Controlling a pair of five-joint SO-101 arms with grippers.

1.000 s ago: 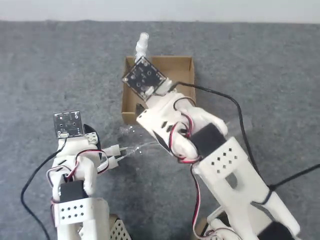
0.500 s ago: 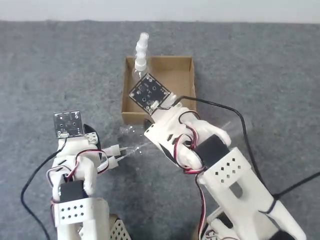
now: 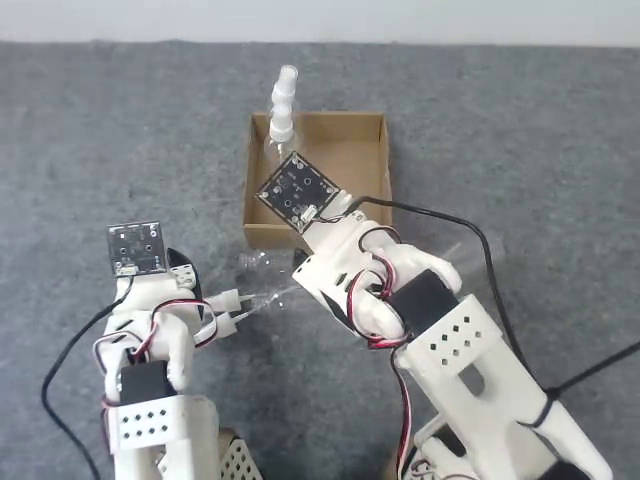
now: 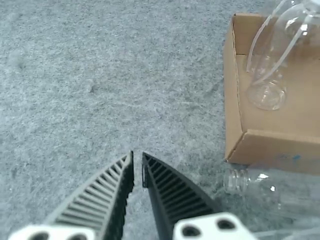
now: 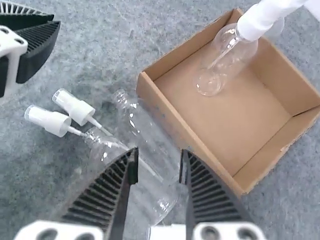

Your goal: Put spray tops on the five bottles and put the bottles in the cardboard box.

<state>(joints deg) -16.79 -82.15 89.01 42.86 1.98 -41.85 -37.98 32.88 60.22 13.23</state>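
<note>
Cardboard box [image 3: 345, 160] stands open-topped on the grey felt-like table [image 3: 520, 120], toward its far side.

The right arm [image 3: 450, 340] stretches from the near right corner diagonally to the middle of the table. Its wrist hangs over the box's near wall and its camera faces down. The left arm [image 3: 150, 400] is folded up at the near left, well short of the box and pointing at the table.

The right hand [image 5: 158, 151] is over the table just in front of the box. Its fingers are nearly closed and hang above one of the bare bottles without clamping it. The left hand [image 4: 137, 156] points down at bare table. Its ribbed fingers are nearly together with only a slit between them, and they hold nothing.

A capped bottle [image 3: 280, 125] of clear plastic is inside the box. It is upright, with its base on the left part of the box floor. Its white sprayer pokes out past the rim.

Two bare bottles [image 5: 132, 120], clear and uncapped, lie on their sides on the table just outside the box's near wall. Their necks point away from the right arm.

Two spray tops [image 5: 72, 104], white with thin dip tubes, lie side by side between the left arm and the bottles. Their tubes are aimed toward the bottle necks. I cannot tell whether a tube enters a neck.
</note>
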